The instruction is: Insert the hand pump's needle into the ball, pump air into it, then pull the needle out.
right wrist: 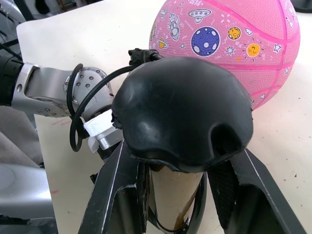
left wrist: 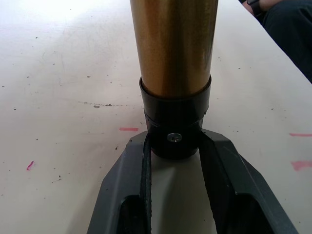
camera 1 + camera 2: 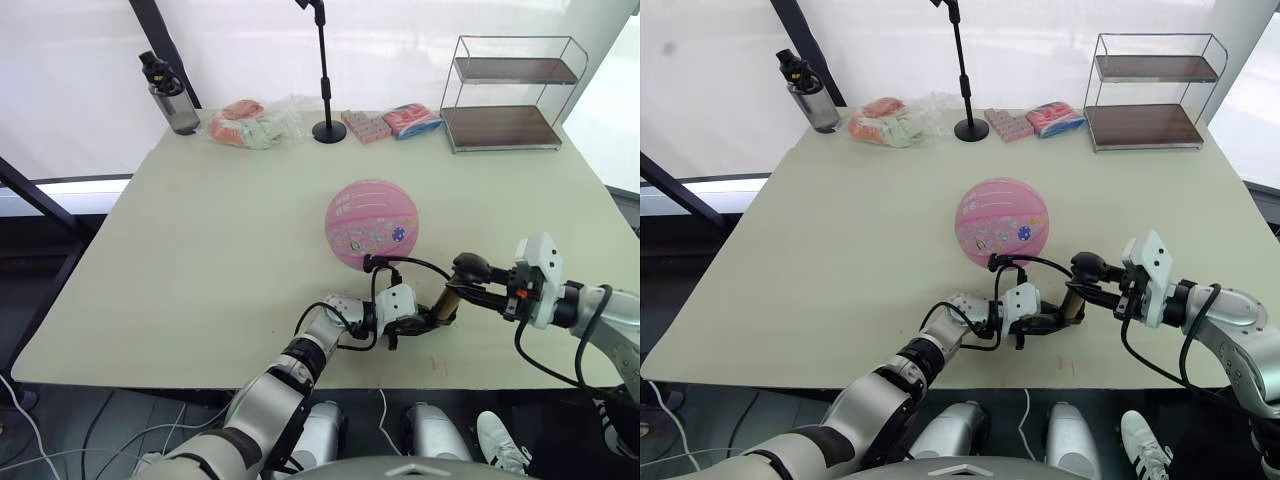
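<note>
1. Table (image 3: 200,250): pale, wide, marked with small pink and dark specks near the front edge.
2. Wire shelf (image 3: 512,92): two wooden tiers, at the far right corner of the table.
3. Ball (image 3: 371,224): pink with cartoon prints, resting near the table's middle, just beyond both grippers.
4. Black stand (image 3: 326,75): upright at the far edge, with wrapped packets (image 3: 255,122) to its left and more packets (image 3: 390,122) to its right.
5. Bottle (image 3: 170,94): dark cap, standing at the far left corner.
6. Hand pump (image 3: 447,302): gold-bronze barrel lying low over the front of the table, tilted between the two grippers.
7. Left gripper (image 2: 175,146): fingers pinching the pump's black end cap from both sides.
8. Right gripper (image 1: 170,180): fingers closed around the barrel just under the black knob handle (image 1: 183,114).
9. Hose (image 3: 405,262): thin, black, arching from the pump up to the near lower side of the ball.
10. Needle fitting (image 1: 141,54): small, black, right against the ball; cannot tell whether the pin itself sits inside.
</note>
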You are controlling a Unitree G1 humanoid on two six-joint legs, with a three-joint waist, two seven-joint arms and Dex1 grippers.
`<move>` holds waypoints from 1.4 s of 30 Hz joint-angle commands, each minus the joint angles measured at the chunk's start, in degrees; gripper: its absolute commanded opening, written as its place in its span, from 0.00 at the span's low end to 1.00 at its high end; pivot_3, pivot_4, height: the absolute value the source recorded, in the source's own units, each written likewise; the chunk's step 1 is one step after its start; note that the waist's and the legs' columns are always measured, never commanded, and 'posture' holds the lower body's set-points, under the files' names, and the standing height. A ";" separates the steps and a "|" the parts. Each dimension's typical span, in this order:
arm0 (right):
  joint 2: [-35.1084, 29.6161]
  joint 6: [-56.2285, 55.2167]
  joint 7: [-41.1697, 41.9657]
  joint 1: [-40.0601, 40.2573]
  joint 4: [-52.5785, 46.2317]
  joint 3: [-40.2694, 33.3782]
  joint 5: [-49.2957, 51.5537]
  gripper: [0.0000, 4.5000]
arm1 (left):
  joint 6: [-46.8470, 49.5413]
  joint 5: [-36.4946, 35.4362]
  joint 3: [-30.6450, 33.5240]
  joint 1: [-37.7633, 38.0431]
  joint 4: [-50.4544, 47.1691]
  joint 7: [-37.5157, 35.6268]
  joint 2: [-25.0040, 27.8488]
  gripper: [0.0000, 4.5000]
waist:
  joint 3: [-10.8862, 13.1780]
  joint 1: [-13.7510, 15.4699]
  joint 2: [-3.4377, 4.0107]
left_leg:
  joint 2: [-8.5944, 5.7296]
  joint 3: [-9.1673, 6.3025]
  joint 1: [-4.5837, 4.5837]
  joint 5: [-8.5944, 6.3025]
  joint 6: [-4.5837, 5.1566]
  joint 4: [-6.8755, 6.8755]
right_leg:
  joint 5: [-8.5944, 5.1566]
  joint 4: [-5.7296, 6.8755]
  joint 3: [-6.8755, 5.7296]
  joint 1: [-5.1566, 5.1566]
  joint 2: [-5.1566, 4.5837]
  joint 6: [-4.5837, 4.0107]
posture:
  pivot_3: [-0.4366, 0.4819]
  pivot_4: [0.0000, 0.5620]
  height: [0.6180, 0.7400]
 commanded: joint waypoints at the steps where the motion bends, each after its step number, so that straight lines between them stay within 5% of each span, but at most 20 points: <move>1: -0.70 0.12 0.41 0.05 -0.44 -1.23 -0.41 0.24 | 1.98 0.16 -0.15 1.81 1.80 -1.51 0.02 0.24 | 0.00 0.00 0.00 | 0.00 0.00 -0.02 0.00 0.00 0.00 | 0.00 0.00 0.00 -0.02 0.00 0.00 | 0.48 0.27 1.00; 4: -0.59 -0.13 0.42 0.33 -0.17 -1.27 -0.59 0.24 | 2.45 -0.25 -0.05 1.89 1.21 -2.28 0.25 0.24 | 0.00 0.00 0.00 | -0.01 0.00 -0.06 0.00 0.00 0.00 | 0.02 0.00 0.00 -0.05 0.00 -0.03 | 0.48 0.27 1.00; 12: -0.31 -0.58 0.33 0.58 0.20 -1.31 -1.36 0.24 | 3.97 -1.17 0.21 2.83 -1.94 -3.99 1.03 0.99 | 0.19 -0.03 -0.01 | -0.01 -0.01 -0.08 0.00 0.00 0.01 | 0.03 0.00 0.00 -0.08 0.00 -0.05 | 0.48 0.27 1.00; 20: -0.29 -1.15 0.33 0.57 0.43 -1.40 -1.95 0.24 | 5.88 -2.52 0.24 5.36 -9.35 -6.89 3.09 0.99 | 0.30 -0.07 0.02 | -0.01 -0.01 -0.09 0.00 0.00 0.01 | 0.07 0.00 0.00 -0.09 0.00 -0.10 | 0.48 0.27 1.00; 32: -0.45 -4.50 1.61 1.04 0.29 -3.92 -1.92 0.24 | 18.79 -15.76 3.26 15.71 -43.04 -16.95 15.25 0.99 | 0.64 0.13 0.26 | -0.05 -0.02 -0.90 0.07 -0.07 0.27 | 0.23 0.12 0.02 -0.87 -0.05 -0.30 | 0.48 0.27 1.00; 42: -2.79 -12.74 2.66 -1.79 3.65 -4.29 -9.52 0.24 | 31.07 -27.27 9.64 21.11 -63.42 -15.50 24.33 0.99 | 0.93 -0.11 0.54 | -0.03 0.02 -0.87 0.06 -0.07 0.24 | 0.22 0.12 0.05 -0.88 -0.04 -0.31 | 0.48 0.27 1.00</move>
